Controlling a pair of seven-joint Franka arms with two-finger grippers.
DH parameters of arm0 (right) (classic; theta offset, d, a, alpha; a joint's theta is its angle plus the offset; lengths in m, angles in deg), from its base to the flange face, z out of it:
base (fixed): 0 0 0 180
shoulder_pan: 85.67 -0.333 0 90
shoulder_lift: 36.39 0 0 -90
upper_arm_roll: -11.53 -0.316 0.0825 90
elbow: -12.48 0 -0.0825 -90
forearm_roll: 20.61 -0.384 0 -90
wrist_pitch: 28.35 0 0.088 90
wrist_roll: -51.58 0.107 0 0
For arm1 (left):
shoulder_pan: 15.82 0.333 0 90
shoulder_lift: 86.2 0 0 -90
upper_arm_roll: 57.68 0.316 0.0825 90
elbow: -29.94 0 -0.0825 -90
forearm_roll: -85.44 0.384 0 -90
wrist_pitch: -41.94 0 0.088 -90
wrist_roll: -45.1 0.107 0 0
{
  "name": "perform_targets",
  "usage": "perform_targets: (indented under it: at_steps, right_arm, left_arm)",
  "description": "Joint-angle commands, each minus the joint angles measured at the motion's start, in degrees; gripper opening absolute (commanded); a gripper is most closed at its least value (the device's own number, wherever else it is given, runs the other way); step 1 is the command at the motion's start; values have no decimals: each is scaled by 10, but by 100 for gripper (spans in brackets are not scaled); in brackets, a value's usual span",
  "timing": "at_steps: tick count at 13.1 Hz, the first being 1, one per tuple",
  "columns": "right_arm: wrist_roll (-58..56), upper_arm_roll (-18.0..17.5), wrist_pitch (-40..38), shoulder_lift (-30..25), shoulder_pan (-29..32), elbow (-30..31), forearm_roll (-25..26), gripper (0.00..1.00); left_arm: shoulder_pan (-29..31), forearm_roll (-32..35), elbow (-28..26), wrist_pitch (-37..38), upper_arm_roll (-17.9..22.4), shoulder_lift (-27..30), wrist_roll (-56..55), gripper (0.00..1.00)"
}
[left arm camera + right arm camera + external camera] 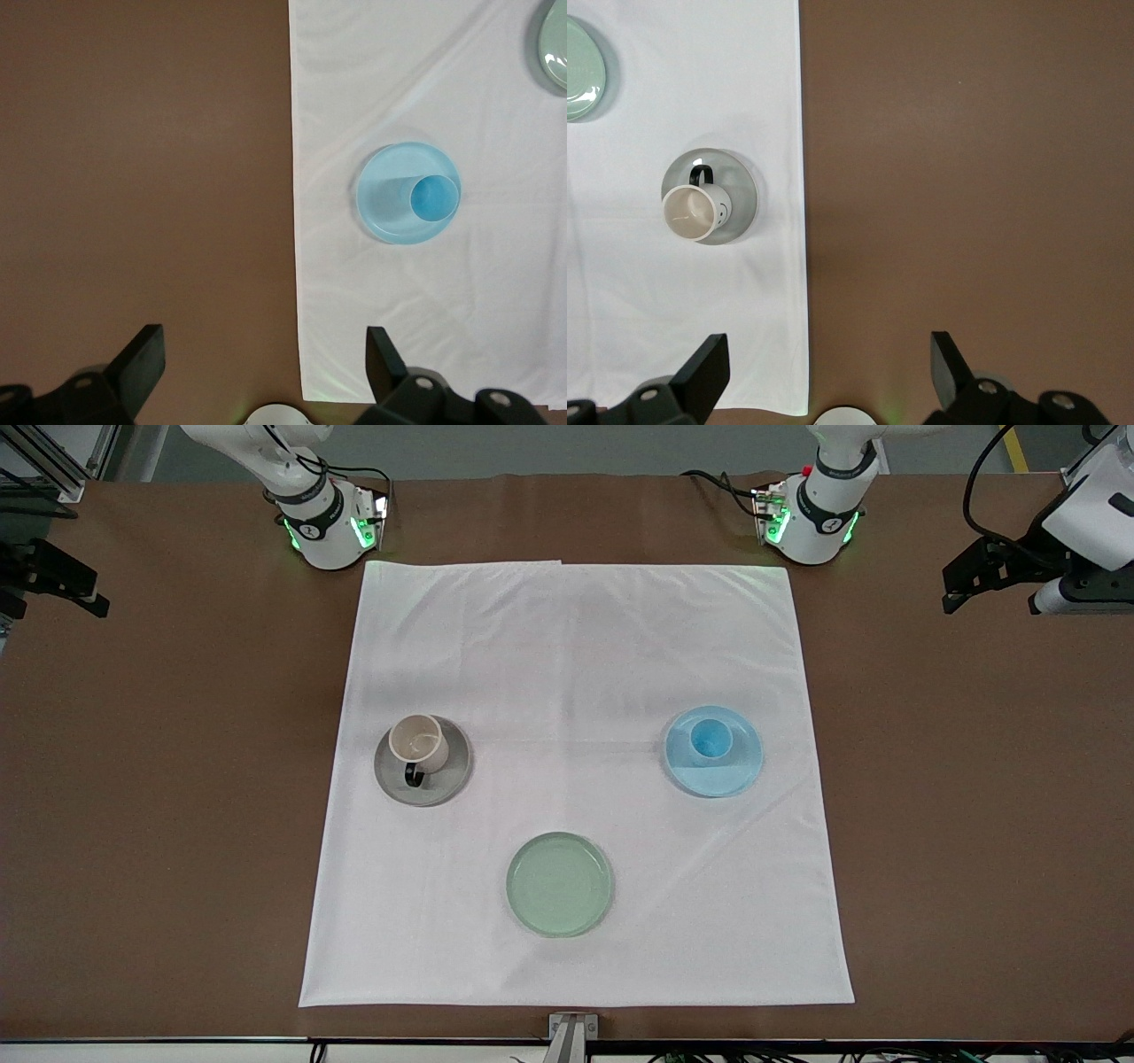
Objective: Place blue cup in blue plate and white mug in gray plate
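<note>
Both placements look done: the blue cup stands in the blue plate toward the left arm's end, the white mug in the gray plate. Left gripper and right gripper hang spread and empty over bare table (best kept clear).

My gripper hangs spread wide over the brown bench; the white mug stands upright on the gray plate.
</note>
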State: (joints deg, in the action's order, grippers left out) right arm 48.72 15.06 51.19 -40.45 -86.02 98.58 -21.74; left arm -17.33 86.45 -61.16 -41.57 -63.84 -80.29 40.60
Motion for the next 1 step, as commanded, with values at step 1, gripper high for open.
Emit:
perform_targets:
  at_steps: [1]
  right_arm:
    - [10, -2, -14, -10, 11, 6, -17, 100]
  left_arm:
    - [7, 2, 11, 9, -1, -5, 12, 100]
